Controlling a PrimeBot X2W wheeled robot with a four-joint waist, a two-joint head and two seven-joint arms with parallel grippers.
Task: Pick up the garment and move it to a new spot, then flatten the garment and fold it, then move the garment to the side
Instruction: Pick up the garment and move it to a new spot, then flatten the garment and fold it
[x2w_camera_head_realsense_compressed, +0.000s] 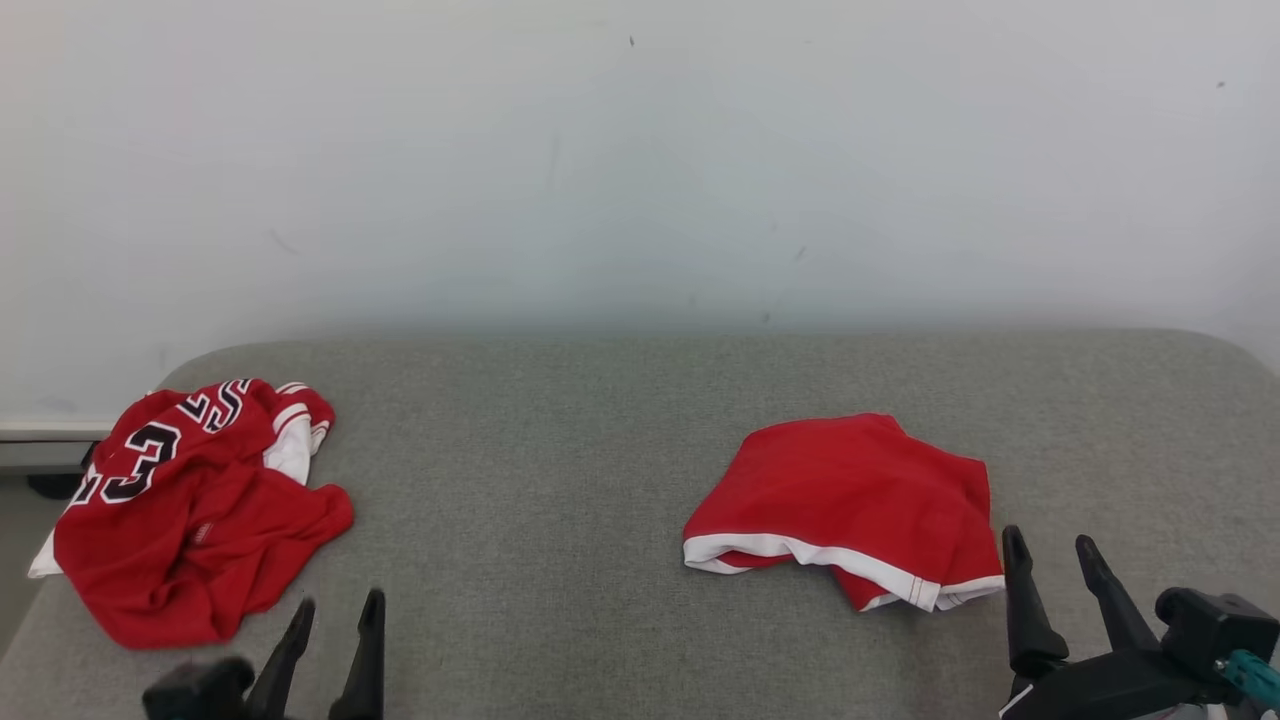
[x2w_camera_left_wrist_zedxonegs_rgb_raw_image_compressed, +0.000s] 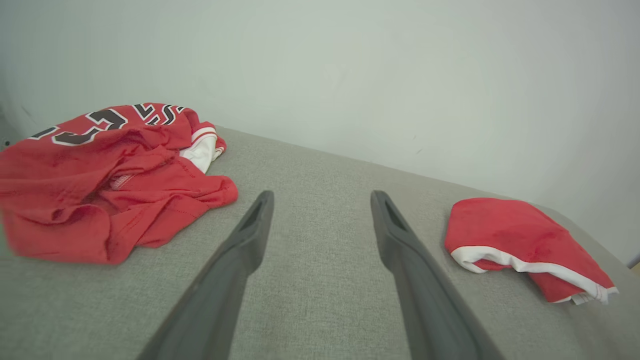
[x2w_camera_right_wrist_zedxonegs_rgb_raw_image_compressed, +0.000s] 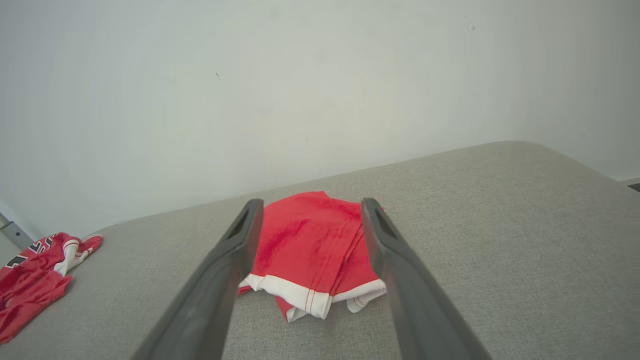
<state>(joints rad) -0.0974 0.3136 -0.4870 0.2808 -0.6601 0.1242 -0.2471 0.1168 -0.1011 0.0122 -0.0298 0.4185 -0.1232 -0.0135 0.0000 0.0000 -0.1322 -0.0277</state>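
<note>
A folded red garment with a white hem lies on the grey couch surface, right of centre; it also lies at the right in the left wrist view and between my right fingers in the right wrist view. My right gripper stands open just right of and nearer than the garment, not touching it. My left gripper is open at the lower left, holding nothing, beside a crumpled red jersey with black numbers.
The crumpled jersey lies at the left edge of the grey cushion. A white wall rises behind the cushion. Bare grey fabric stretches between the two garments.
</note>
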